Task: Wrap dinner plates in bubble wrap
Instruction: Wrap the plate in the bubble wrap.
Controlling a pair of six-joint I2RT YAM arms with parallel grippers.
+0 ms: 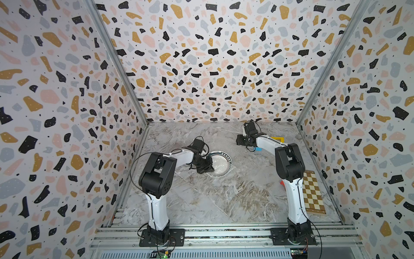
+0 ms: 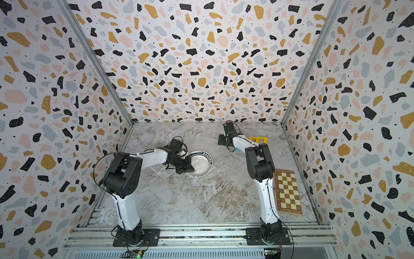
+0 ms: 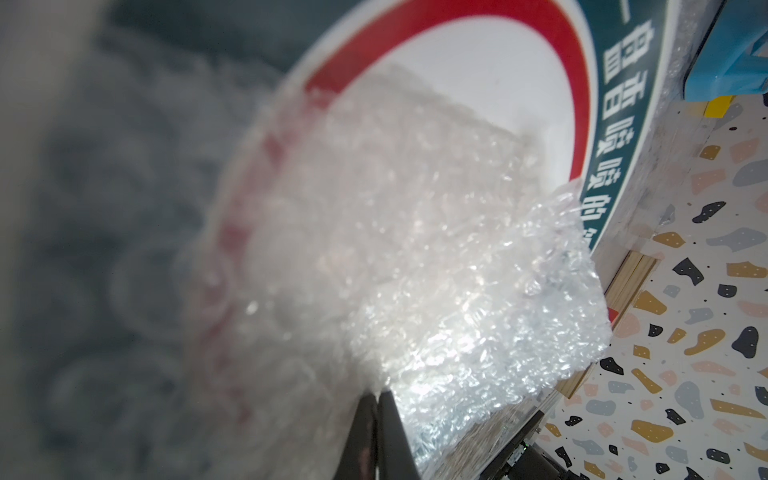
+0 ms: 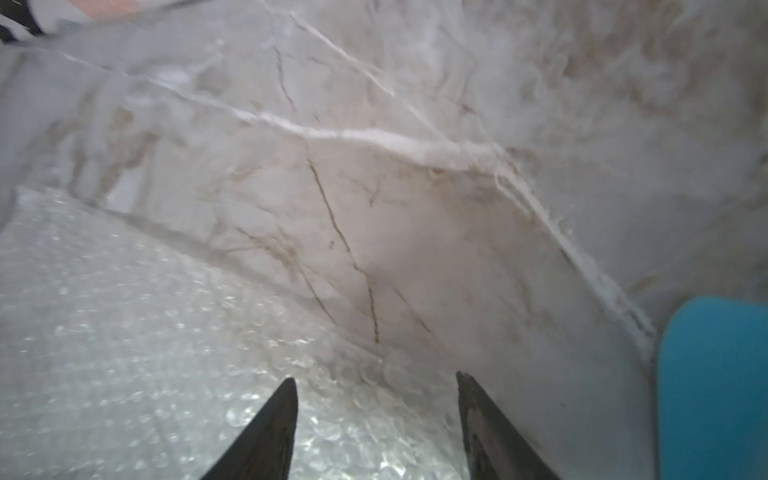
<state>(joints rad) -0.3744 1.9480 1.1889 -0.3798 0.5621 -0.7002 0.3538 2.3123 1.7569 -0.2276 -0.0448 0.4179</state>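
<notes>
While pinching clear dimpled bubble wrap [image 3: 415,249] over round white navy-rimmed plate [image 3: 490,75] with tightly closed left end effector [image 3: 377,392], holds right end effector [image 4: 376,377] agape, empty; about half wrapped.

Terrazzo-patterned walls [image 1: 201,56] fill the upper and side frame, a marbled grey-brown tabletop [image 1: 174,208] lies lower centre, and aluminium rails [image 1: 224,233] line the bottom edge.

light: bright, even | top views sharp | wrist views blurred | wrap [image 3: 457,324] glares
</notes>
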